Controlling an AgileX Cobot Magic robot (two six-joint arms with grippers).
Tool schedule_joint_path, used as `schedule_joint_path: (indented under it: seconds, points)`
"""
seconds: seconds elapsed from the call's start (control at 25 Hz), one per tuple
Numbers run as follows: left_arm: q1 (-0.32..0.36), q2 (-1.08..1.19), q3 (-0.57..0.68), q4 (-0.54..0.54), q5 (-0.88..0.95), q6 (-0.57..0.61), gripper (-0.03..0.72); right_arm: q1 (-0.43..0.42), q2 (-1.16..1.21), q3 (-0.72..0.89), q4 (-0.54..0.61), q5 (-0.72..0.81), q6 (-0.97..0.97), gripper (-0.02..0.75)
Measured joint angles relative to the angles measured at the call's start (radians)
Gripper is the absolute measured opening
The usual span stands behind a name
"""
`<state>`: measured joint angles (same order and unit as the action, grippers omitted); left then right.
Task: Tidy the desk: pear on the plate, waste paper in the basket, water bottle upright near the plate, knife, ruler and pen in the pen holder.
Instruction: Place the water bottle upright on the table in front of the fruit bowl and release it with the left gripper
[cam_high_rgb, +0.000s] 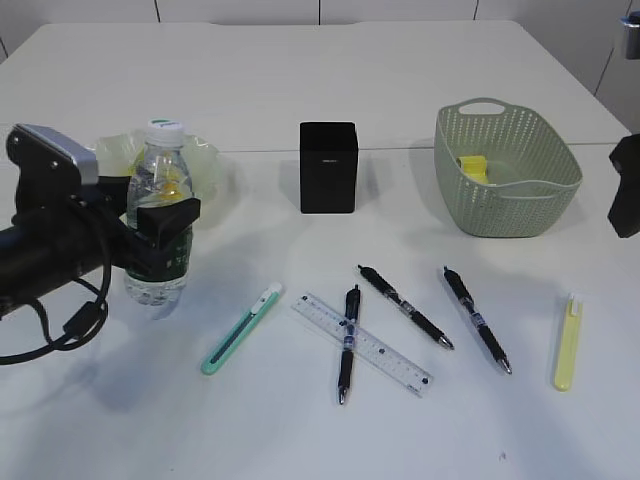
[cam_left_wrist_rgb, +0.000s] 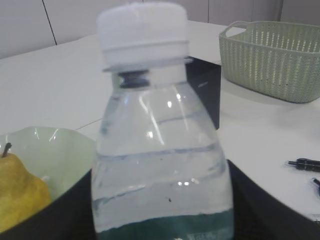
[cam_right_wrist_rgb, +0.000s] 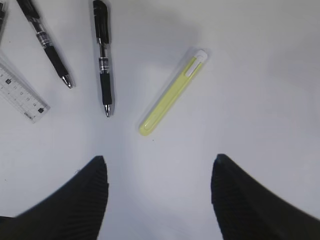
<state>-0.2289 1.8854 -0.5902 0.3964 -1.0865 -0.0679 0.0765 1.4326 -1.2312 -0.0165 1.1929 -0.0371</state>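
Pens (cam_high_rgb: 346, 343) and ruler (cam_high_rgb: 362, 343) litter the white desk (cam_high_rgb: 300, 80); my left gripper (cam_high_rgb: 160, 232) clamps the bottle (cam_high_rgb: 158, 215), right gripper (cam_right_wrist_rgb: 159, 197) gapes.

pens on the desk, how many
3, all loose on the desk: one lying across the ruler, one just right of it, one further right. None visible in the holder.

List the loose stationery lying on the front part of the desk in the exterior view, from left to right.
Teal utility knife → ruler with a pen lying across it → second pen → third pen → yellow-green utility knife.
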Motion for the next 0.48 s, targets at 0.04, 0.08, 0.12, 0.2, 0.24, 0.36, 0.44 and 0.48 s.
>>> schedule_joint_path:
  seconds: [0.04,0.08,0.12,0.2,0.24,0.36,0.44,0.48]
  points:
    - [0.000,0.026,-0.016,0.001,0.000,0.000,0.428,0.000,0.000,0.000,0.000,0.000,0.000,0.482]
    - [0.000,0.046,-0.034,0.005,0.000,0.000,0.428,0.000,0.000,0.000,0.000,0.000,0.000,0.482]
    - [0.000,0.069,-0.052,0.014,0.000,0.000,0.428,0.000,0.000,0.000,0.000,0.000,0.000,0.482]
    - [0.000,0.111,-0.078,0.040,0.000,0.000,0.428,0.000,0.000,0.000,0.000,-0.004,0.000,0.482]
    - [0.000,0.133,-0.088,0.056,-0.002,-0.002,0.428,0.000,0.000,0.000,0.000,-0.009,0.000,0.482]
    - [0.000,0.184,-0.112,0.069,-0.065,-0.002,0.427,0.000,0.000,0.000,0.000,-0.014,0.000,0.482]
    - [0.000,0.216,-0.121,0.069,-0.107,-0.002,0.420,0.000,0.000,0.000,0.000,-0.014,0.000,0.482]
    - [0.000,0.233,-0.123,0.069,-0.128,-0.002,0.419,0.000,0.000,0.000,0.000,-0.015,0.000,0.482]
